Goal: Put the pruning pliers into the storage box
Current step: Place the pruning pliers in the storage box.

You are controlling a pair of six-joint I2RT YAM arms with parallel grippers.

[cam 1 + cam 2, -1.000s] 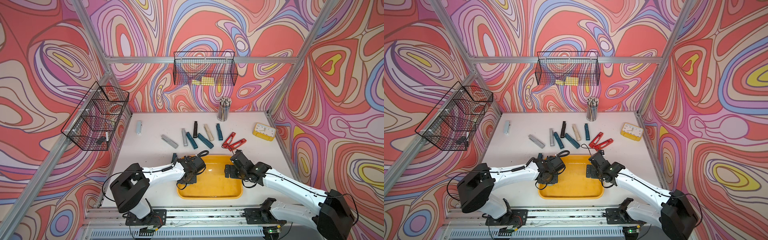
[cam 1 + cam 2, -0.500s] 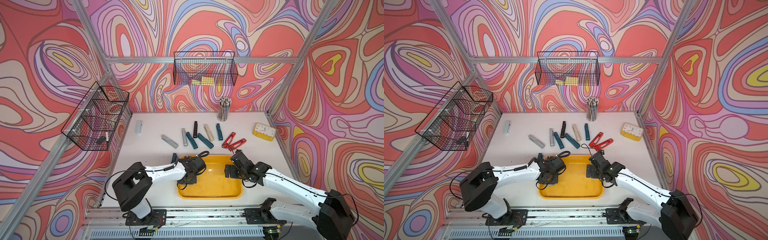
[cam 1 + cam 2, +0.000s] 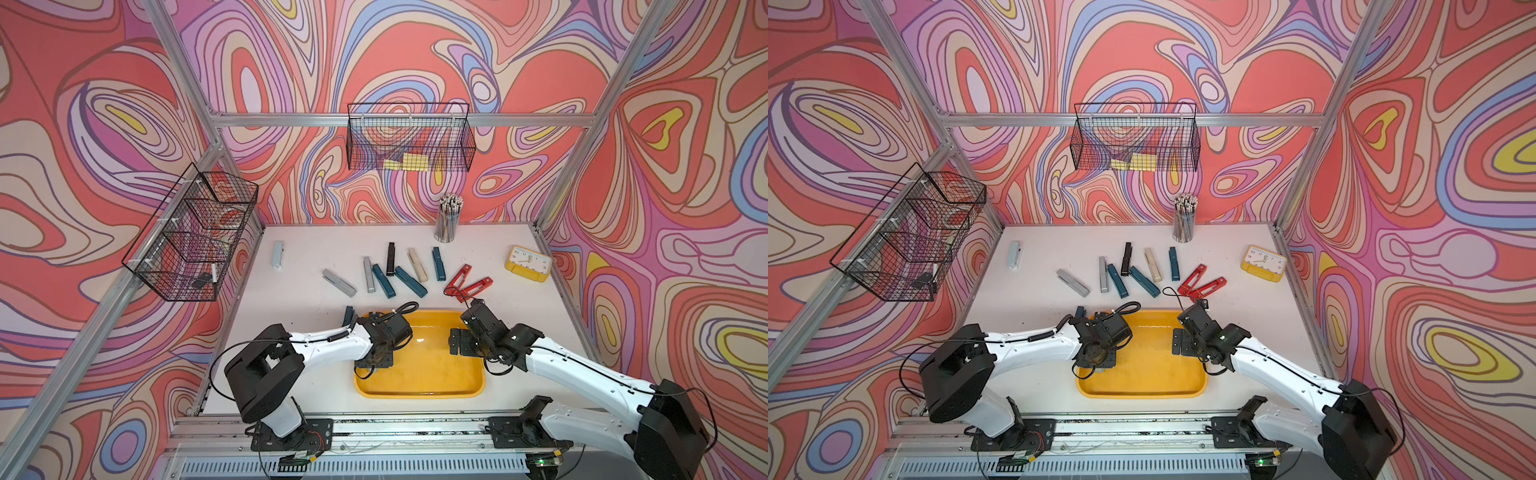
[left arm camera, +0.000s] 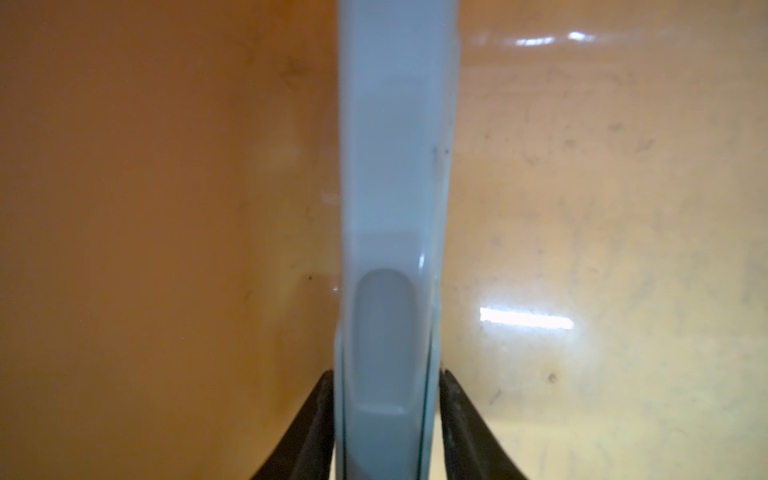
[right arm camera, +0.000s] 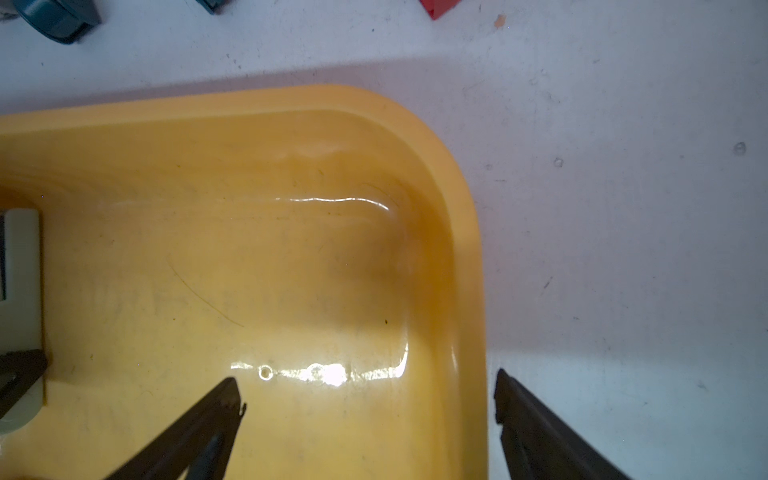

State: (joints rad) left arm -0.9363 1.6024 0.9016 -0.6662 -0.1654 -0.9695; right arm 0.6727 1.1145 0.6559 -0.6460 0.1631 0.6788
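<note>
Left wrist view: left hand (image 4: 386, 374) flanks slim pale grey-green pruning pliers (image 4: 390, 187) in shallow yellow plastic storage box (image 4: 582, 208), nine o'clock side, grip unclear; likely releasing, then lifting clear; right hand (image 5: 368, 382) spread wide, empty.

In the left wrist view we see the pale pliers (image 4: 390, 208) only as a blur, cut off at both ends; whether the fingers (image 4: 309, 419) of the left gripper (image 4: 385, 376) press its sides or stand just beside them, we cannot tell. In both top views the left arm (image 3: 332, 345) hides that gripper and the pale pliers, and half covers a teal pliers (image 3: 348, 316) at the far left corner of the storage box (image 3: 432, 365). The right wrist view's edge cuts off a red pliers (image 5: 442, 9). What lies in the left wire basket (image 3: 191, 245) is too small to tell.
</note>
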